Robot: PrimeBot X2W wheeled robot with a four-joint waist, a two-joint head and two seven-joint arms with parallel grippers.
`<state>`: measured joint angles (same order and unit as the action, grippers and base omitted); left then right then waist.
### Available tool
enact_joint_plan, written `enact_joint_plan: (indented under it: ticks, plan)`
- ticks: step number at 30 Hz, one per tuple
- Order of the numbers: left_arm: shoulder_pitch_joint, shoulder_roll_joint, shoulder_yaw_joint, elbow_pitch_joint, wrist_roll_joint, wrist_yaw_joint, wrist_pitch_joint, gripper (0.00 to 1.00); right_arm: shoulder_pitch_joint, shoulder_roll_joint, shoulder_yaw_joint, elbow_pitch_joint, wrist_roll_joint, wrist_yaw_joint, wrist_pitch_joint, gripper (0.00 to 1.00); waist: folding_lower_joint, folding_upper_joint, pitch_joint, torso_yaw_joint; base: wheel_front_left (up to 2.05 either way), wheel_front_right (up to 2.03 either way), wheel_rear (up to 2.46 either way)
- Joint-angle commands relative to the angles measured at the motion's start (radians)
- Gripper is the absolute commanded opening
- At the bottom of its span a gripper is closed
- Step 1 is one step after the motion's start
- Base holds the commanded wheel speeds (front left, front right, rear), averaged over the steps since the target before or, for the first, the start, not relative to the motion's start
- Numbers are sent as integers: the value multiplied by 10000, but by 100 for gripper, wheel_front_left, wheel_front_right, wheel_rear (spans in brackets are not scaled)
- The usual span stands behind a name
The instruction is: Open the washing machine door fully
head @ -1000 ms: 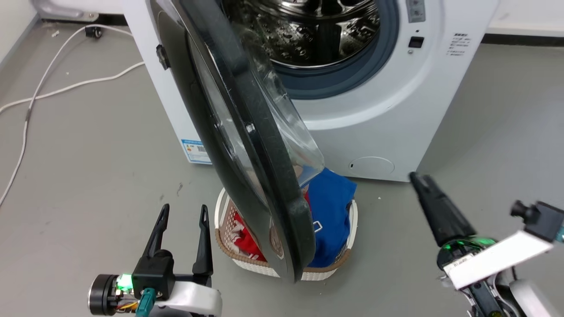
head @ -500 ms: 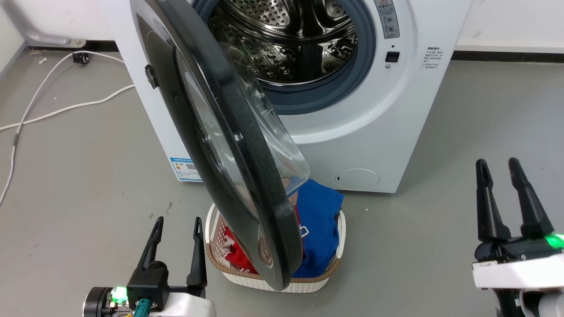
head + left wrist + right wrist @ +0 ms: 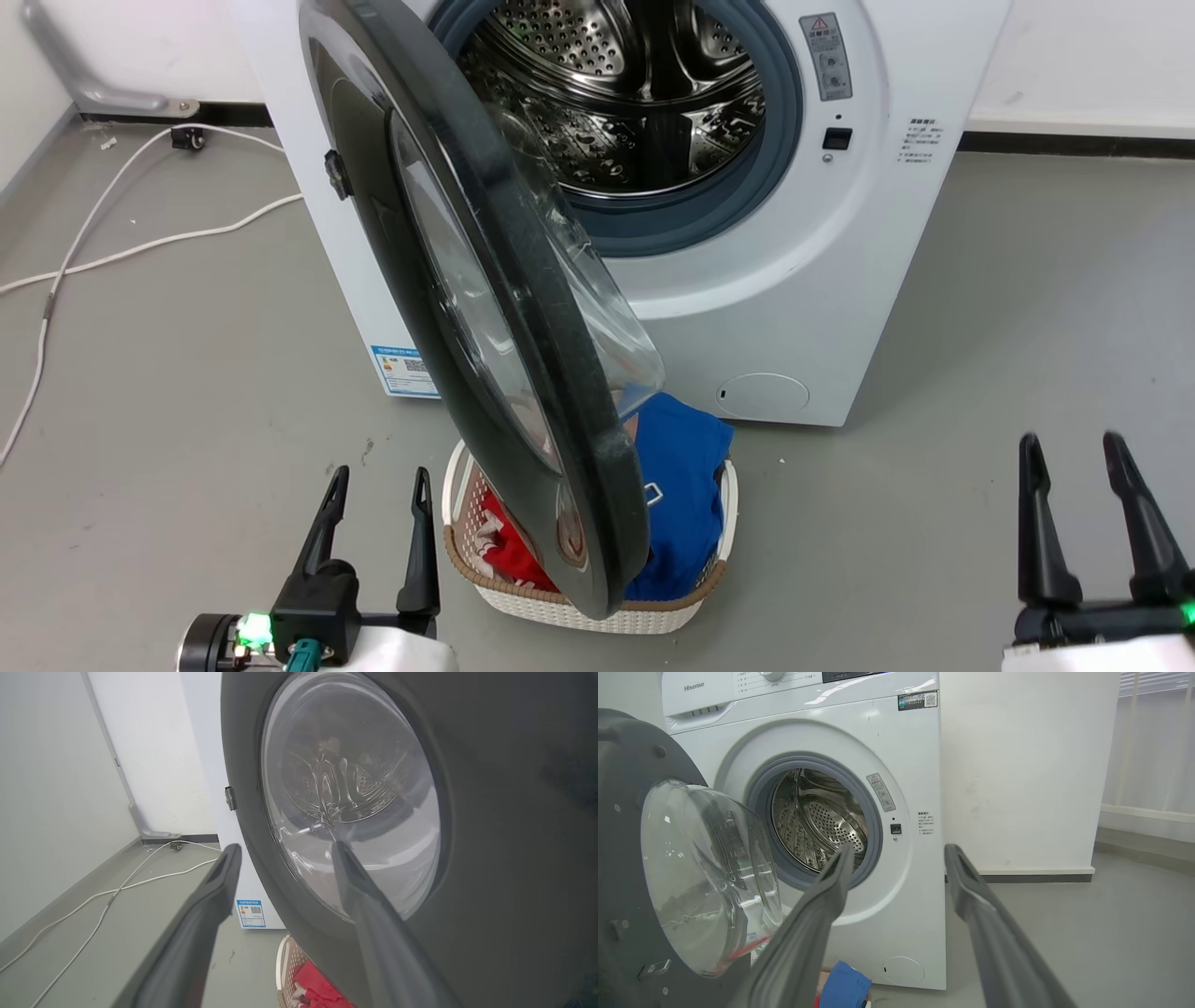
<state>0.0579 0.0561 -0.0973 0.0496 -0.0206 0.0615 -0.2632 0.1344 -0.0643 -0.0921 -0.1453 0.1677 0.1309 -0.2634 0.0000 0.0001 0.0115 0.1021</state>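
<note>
The washing machine door point(image 3: 551, 373) is swung out from the white washing machine point(image 3: 794, 308), edge-on to me, with its clear glass bowl point(image 3: 607, 317) facing the steel drum point(image 3: 635, 93). My left gripper point(image 3: 378, 478) stands open at the lower left, just left of the door's lower rim and apart from it. The left wrist view shows the door's black outer face point(image 3: 504, 849) and window point(image 3: 350, 788) close ahead of the open left gripper point(image 3: 285, 845). My right gripper point(image 3: 1072, 446) is open at the lower right, holding nothing. In the right wrist view, the right gripper point(image 3: 899, 850) points at the machine front point(image 3: 915, 765) and the door's inner side point(image 3: 626, 765).
A white woven basket point(image 3: 597, 611) with blue cloth point(image 3: 681, 467) and red cloth point(image 3: 509, 546) sits on the floor under the door's lower edge. White cables point(image 3: 140, 247) run across the grey floor at the left. A wall point(image 3: 1017, 765) stands right of the machine.
The right gripper has swung from a tilted pose near the machine's base down to the lower right, fingers upright and open. The camera shifted slightly. Door and left gripper look unmoved.
</note>
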Motion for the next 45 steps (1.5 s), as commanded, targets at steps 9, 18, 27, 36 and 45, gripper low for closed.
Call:
enact_joint_plan:
  ticks: [9, 18, 27, 36, 45]
  plan:
    - [215, 4, -14, -27, 19, -3, -24, 100, 811, 150, -253, 324, -227, -2, -17, 100, 0, -1, -173, -4, 0, 0, 0]
    - [258, -4, 18, 28, 17, -32, -24, 100, 941, 152, -186, 753, -329, -1, -18, 100, 0, -1, -231, -77, 0, 0, 0]
    - [210, -8, 213, -30, 154, 383, -24, 0, 827, 154, -80, 907, -361, -2, -18, 100, 0, -1, -247, -136, 0, 0, 0]
    - [-714, 318, 557, -1811, 333, 745, -24, 0, 628, 153, -179, 1006, -281, -2, -18, 100, 0, -1, -174, -33, 0, 0, 0]
    - [-1551, 755, -191, -3847, 821, 735, -24, 0, 590, 153, -219, 1047, -218, -1, -18, 100, 0, -1, -141, -104, 0, 0, 0]
